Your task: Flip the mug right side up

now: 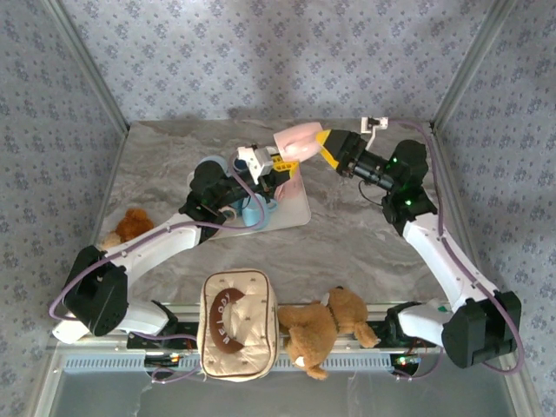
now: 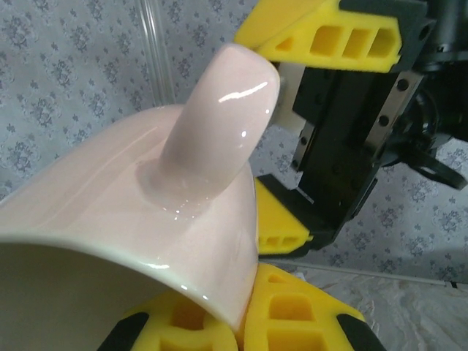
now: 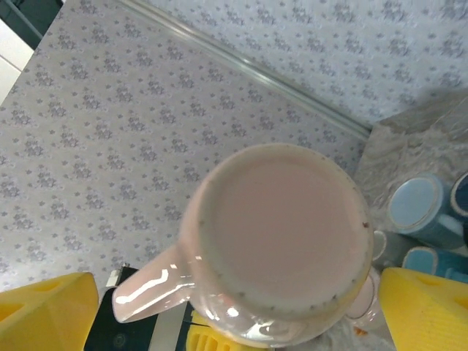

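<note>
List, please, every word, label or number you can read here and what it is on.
On the pouch, brown oval patch: pale letters, too small and blurred to read.
On the mug: none.

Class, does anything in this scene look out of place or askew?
The pink mug is off the table, tipped on its side in mid-air and gripped at its rim by the left tool.

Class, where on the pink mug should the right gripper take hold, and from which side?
Across the round wall of the mug near its base, coming base-first; the right gripper straddles it there, and the handle juts aside.
</note>
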